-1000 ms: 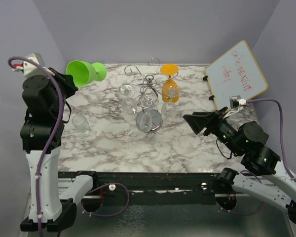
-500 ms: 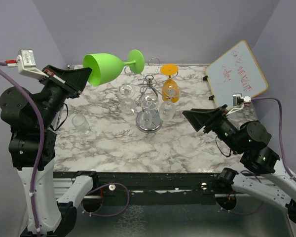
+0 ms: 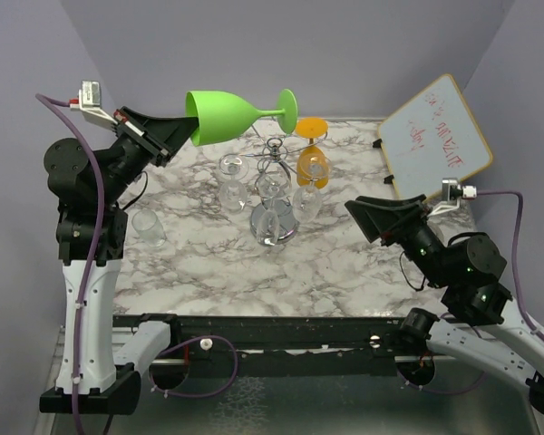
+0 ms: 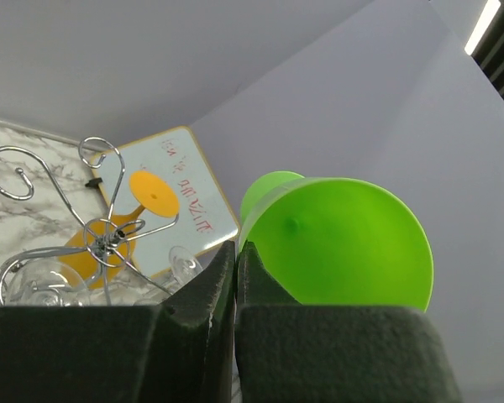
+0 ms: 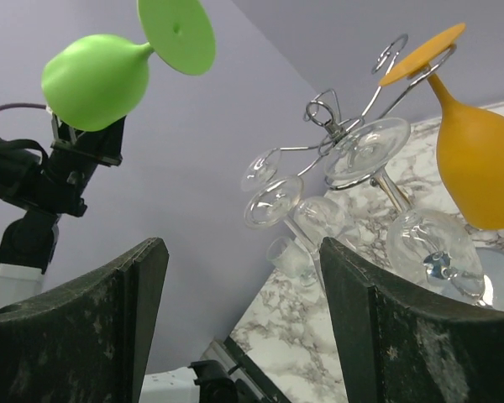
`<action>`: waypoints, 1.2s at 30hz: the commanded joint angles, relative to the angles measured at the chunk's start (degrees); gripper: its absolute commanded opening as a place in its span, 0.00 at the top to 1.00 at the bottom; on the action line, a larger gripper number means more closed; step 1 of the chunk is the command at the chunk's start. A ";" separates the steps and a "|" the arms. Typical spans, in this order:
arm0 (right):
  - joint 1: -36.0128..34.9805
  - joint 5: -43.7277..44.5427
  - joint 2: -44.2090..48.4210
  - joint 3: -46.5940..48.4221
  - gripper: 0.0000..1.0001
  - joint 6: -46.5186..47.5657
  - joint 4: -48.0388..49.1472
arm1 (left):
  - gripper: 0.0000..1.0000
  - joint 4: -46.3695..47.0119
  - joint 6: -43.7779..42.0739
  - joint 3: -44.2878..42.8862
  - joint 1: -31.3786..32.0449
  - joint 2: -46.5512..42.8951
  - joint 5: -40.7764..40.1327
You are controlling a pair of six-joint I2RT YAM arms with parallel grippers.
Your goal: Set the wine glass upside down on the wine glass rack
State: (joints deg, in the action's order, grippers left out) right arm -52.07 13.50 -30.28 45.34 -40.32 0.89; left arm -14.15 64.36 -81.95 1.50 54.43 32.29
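The green wine glass [image 3: 228,115] lies sideways in the air, high at the back, its foot pointing right just above the left scroll arms of the wine glass rack [image 3: 274,163]. My left gripper [image 3: 181,131] is shut on its rim; in the left wrist view the jaws [image 4: 236,245] pinch the bowl wall [image 4: 344,243]. The chrome rack [image 5: 329,117] holds an orange glass [image 3: 313,165] and clear glasses upside down. My right gripper [image 3: 367,216] is open and empty, right of the rack, and it shows the same way in the right wrist view [image 5: 239,260].
A clear tumbler [image 3: 149,227] stands on the marble table left of the rack. A whiteboard [image 3: 435,136] leans at the back right. The rack's mirrored base [image 3: 274,223] sits mid-table. Purple walls enclose the back and sides.
My left arm has lifted the green glass and carried it right toward the rack's top, turning it sideways. My right gripper has shifted slightly and stays open.
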 commanded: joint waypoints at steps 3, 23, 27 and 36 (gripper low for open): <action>-0.22 3.47 -1.82 0.10 0.22 -0.80 5.26 | 1.00 12.93 5.78 0.74 2.95 3.67 2.37; -0.18 -0.02 -9.75 -3.30 0.23 -17.69 30.82 | 1.00 30.19 -12.12 5.17 42.48 14.17 -31.62; -0.21 2.20 -9.45 -4.20 0.22 -20.87 35.51 | 1.00 34.15 -14.05 7.38 45.20 12.94 -32.92; -0.23 10.17 -10.12 -3.91 0.18 -26.76 36.94 | 1.00 41.44 -17.53 16.10 46.87 7.42 -34.07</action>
State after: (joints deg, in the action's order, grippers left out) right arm -52.07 16.97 -40.12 41.21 -62.50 36.45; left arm 20.99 49.84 -68.38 48.10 65.52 0.36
